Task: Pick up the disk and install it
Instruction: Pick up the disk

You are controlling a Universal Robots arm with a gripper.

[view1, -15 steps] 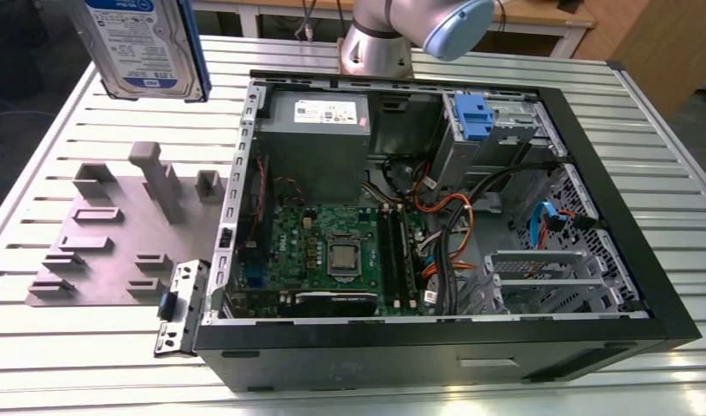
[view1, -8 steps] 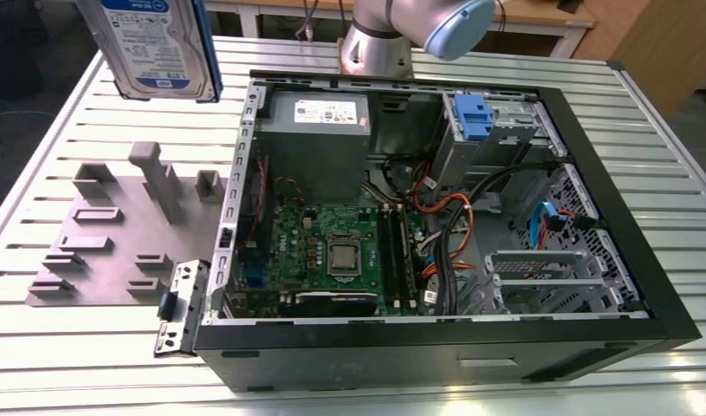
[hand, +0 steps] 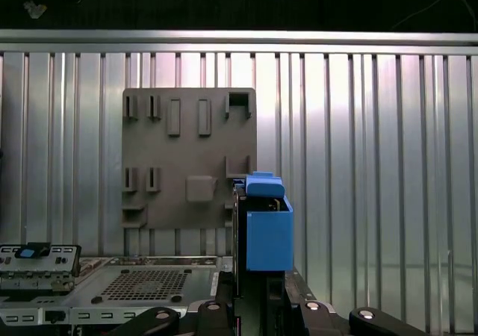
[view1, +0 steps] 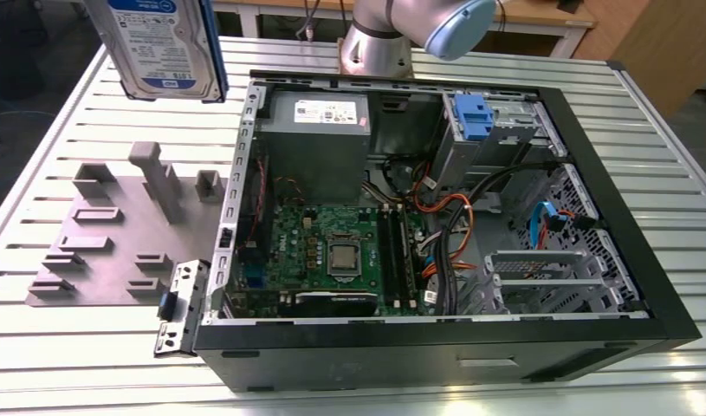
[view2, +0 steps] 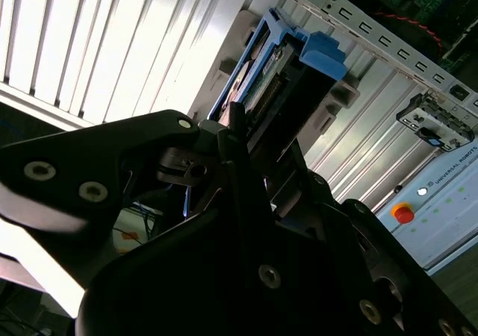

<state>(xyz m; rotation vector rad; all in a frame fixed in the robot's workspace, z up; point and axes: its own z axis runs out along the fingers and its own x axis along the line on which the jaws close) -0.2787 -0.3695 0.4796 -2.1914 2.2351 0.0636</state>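
Note:
The disk (view1: pixel 162 43), silver with a white-and-blue label and blue side rails, hangs upright in the air at the exterior view's upper left, above the grey fixture plate (view1: pixel 110 234). In the second wrist view my gripper (view2: pixel 252 138) is shut on the disk (view2: pixel 272 71), whose blue bracket points away from the black fingers (view2: pixel 239 164). The first wrist view looks down along the disk's blue rail (hand: pixel 267 231), which rises from the gripper (hand: pixel 258 310) over the fixture plate (hand: pixel 187 157).
The open computer case (view1: pixel 630 217) lies on the slatted metal table (view1: pixel 87 347), to the exterior view's right of the fixture. Inside it are a grey power-supply box (view1: pixel 315 117), the motherboard (view1: pixel 329 251), cables and a blue-tabbed metal cage (view1: pixel 474 117). A loose metal bracket (view1: pixel 182 303) lies by the case's corner.

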